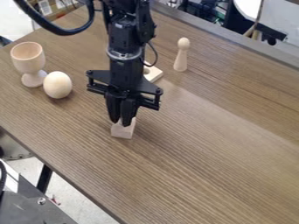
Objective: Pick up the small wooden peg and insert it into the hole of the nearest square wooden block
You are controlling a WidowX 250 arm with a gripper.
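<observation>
Showing pale wood, a small squared block (123, 131) sits at the end effector (121, 123), whose state I cannot tell.

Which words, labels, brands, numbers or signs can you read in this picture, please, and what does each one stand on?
There is no text that can be read.
Pale labels at the upper left, beyond the table: too small to read.
Small pale mark on the robot arm: too small to read.
Wooden block, wooden goblet, wooden egg, peg doll: no lettering visible.

Black arm (124, 39); silvery ring (124, 56); thick black cable (63, 31); thin side cable (156, 56).
</observation>
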